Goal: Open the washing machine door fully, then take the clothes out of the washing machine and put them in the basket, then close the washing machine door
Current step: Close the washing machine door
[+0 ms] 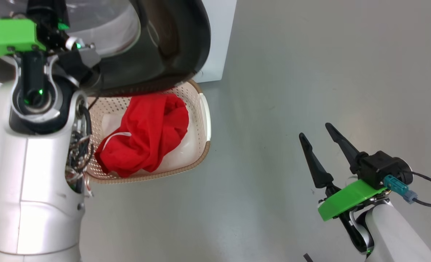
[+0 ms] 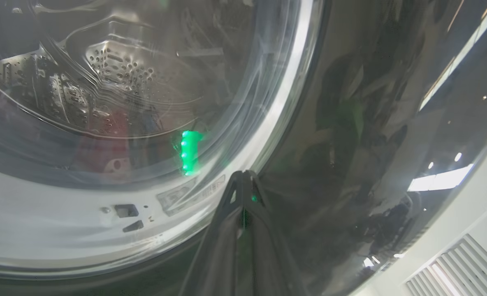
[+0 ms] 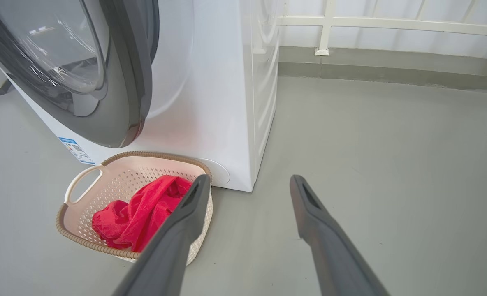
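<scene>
Reaching upward at the left of the head view, the robot's left arm shows a pale forearm (image 1: 30, 189) rising from the bottom edge to a wrist with a green plate, close to the washing machine door (image 1: 171, 47). Seen from the left wrist, the left gripper (image 2: 243, 174) has its two dark fingers pressed together into a single point. Their tips sit at the door's glossy black rim, just beside the edge of the bulging glass; whether they actually touch the rim cannot be told. Through the glass, the perforated steel drum (image 2: 116, 70) shows.

The right arm is bent low at the lower right of the head view. The right gripper (image 1: 314, 130) has its fingers spread wide, holding nothing, pointing up and away over the bare grey floor (image 1: 310, 72).

The door stands swung out from the front of the white washing machine (image 3: 227, 82), its lower rim overhanging the basket (image 1: 197, 109). The basket rests on the floor, just in front of the machine's front right corner. The red clothes (image 1: 146, 134) lie bunched inside it, a thin white drawstring (image 1: 115, 135) looping across them. Basket and clothes are well apart from the right gripper, off to its left, and below the left gripper
</scene>
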Robot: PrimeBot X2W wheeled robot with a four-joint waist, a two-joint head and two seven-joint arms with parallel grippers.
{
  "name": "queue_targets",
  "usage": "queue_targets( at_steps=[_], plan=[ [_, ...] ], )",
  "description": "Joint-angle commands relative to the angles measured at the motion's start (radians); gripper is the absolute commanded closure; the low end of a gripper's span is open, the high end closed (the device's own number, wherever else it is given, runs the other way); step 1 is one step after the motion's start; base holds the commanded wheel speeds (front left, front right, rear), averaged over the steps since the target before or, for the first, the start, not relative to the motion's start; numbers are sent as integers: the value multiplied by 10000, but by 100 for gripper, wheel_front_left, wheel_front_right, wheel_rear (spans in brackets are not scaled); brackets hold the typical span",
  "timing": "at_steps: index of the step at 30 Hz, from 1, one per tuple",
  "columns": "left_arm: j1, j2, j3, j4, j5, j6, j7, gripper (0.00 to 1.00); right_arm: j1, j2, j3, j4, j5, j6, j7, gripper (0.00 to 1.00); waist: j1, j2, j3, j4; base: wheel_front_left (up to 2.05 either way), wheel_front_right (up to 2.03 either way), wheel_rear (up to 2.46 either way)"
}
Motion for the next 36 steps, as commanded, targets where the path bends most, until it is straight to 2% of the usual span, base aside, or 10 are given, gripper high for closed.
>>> queue_targets(
  at_steps=[1, 8, 14, 15, 16, 17, 22, 26, 33, 36],
  plan=[
    [-456, 195, 78, -109, 3, -209, 44, 100, -145, -54, 245, -203, 43, 48, -63, 0, 0, 0, 129, -101, 0, 0, 0],
    [-952, 206, 74, 499, -5, -515, 170, 100, -235, -73, 288, -146, 83, 48, -63, 0, 0, 0, 236, -235, 0, 0, 0],
    [-715, 252, 107, 807, -48, -759, 332, 100, -175, -106, 191, -70, 55, 48, -63, 0, 0, 0, -11, -210, 0, 0, 0],
    [-614, 291, 101, 815, -28, -779, 359, 89, -165, -96, 164, -71, 51, 48, -63, 0, 0, 0, -79, -197, 0, 0, 0],
    [-492, 357, 92, 803, 46, -812, 339, 20, -151, -87, 139, -68, 47, 48, -63, 0, 0, 0, -153, -182, 0, 0, 0],
    [-344, 419, 106, 776, 113, -847, 289, 0, -137, -71, 117, -76, 43, 48, -63, 0, 0, 0, -232, -174, 0, 0, 0],
    [442, 852, 3, 538, 476, -927, 345, 0, -47, -28, 106, -92, -7, 48, -63, 0, 0, 0, -616, -153, 0, 0, 0],
    [1396, 1424, -186, 3, 1203, -1349, 182, 0, 84, 34, -80, -233, 16, 48, -63, 0, 0, 0, -1029, -80, 0, 0, 0],
    [3225, 2579, -1035, -848, 4049, -1543, -979, 0, 429, 128, -367, -622, -28, 48, -63, 0, 0, 0, -1844, 58, 0, 0, 0],
    [4017, 2943, -1277, -1168, 5438, -1411, -1266, 0, 632, 191, -541, -827, -74, 48, -63, 0, 0, 0, -2221, 98, 0, 0, 0]
  ],
)
